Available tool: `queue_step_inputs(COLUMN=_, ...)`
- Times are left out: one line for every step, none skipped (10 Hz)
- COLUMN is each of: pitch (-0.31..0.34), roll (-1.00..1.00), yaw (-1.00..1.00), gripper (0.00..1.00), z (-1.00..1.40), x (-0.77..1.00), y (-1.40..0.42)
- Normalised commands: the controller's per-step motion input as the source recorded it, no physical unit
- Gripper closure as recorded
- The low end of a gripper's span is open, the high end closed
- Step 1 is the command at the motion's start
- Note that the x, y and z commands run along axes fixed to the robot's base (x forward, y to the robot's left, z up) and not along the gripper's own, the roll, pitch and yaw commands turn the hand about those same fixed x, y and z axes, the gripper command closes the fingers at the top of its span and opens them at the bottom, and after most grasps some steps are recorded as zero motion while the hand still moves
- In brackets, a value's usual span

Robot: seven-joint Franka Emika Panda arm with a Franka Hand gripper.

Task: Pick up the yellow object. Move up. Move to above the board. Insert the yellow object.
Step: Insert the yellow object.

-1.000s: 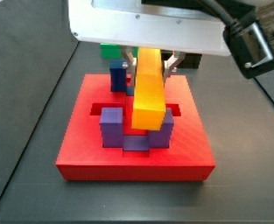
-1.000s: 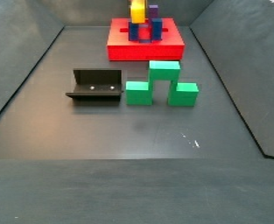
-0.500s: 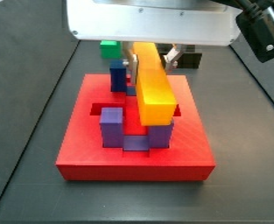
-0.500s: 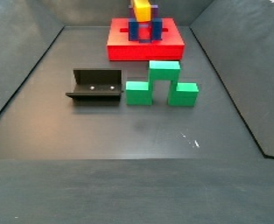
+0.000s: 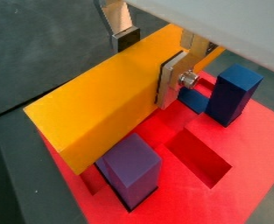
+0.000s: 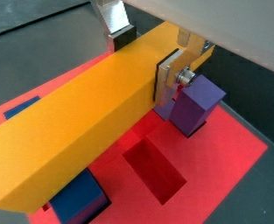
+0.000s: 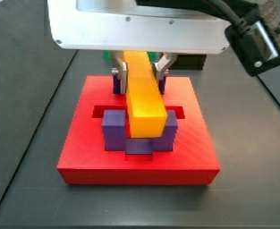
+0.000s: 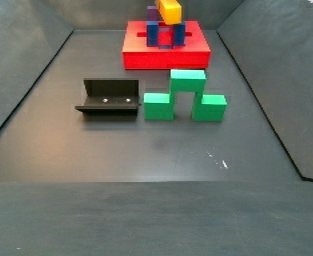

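I have the gripper (image 5: pixel 151 54) over the board (image 7: pixel 197 150), pinching the bar (image 5: pixel 108 109) so it hangs lengthwise between the posts (image 7: pixel 114 131). It looks askew to their gap, I think.

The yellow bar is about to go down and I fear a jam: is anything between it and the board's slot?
The posts' tops are in its way. The end effector holds the yellow bar above the red board, askew to the gap between the blue-purple posts. The recesses seen in both wrist views look empty, though the bar hides the board directly beneath it.
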Motion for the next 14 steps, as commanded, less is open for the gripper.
queue_step_inputs(pitch=0.043, roll=0.23, yaw=-0.31, gripper=1.0, z=0.0, x=0.0, y=0.0)
queue_step_inputs(pitch=0.066, roll=0.25, yaw=-0.36, gripper=1.0, z=0.02, x=0.0, y=0.0)
queue_step_inputs(pitch=0.07, roll=0.23, yaw=-0.33, gripper=1.0, z=0.01, x=0.0, y=0.0)
queue_step_inputs(pitch=0.06, roll=0.24, yaw=-0.35, gripper=1.0, z=0.0, x=0.0, y=0.0)
queue_step_inputs(pitch=0.057, roll=0.24, yaw=-0.28, gripper=1.0, z=0.0, x=0.0, y=0.0)
queue_step_inputs(pitch=0.061, roll=0.27, yaw=-0.28, gripper=1.0, z=0.0, x=0.03, y=0.0)
queue_step_inputs(pitch=0.047, roll=0.22, yaw=-0.2, gripper=1.0, z=0.0, x=0.0, y=0.0)
queue_step_inputs(pitch=0.0, roll=0.11, yaw=-0.09, gripper=1.0, z=-0.15, x=-0.01, y=0.0)
queue_step_inputs(pitch=0.0, roll=0.01, yaw=0.0, gripper=1.0, z=-0.14, x=0.0, y=0.0)
queue_step_inputs(pitch=0.003, roll=0.03, yaw=0.0, gripper=1.0, z=-0.06, x=0.03, y=0.0)
queue_step_inputs(pitch=0.0, roll=0.04, yaw=0.0, gripper=1.0, z=-0.11, x=0.01, y=0.0)
queue_step_inputs(pitch=0.003, roll=0.03, yaw=0.0, gripper=1.0, z=-0.1, x=0.03, y=0.0)
queue_step_inputs(pitch=0.006, roll=0.01, yaw=0.04, gripper=1.0, z=-0.04, x=0.12, y=0.0)
queue_step_inputs(pitch=0.009, roll=0.01, yaw=0.08, gripper=1.0, z=-0.03, x=0.17, y=0.0)
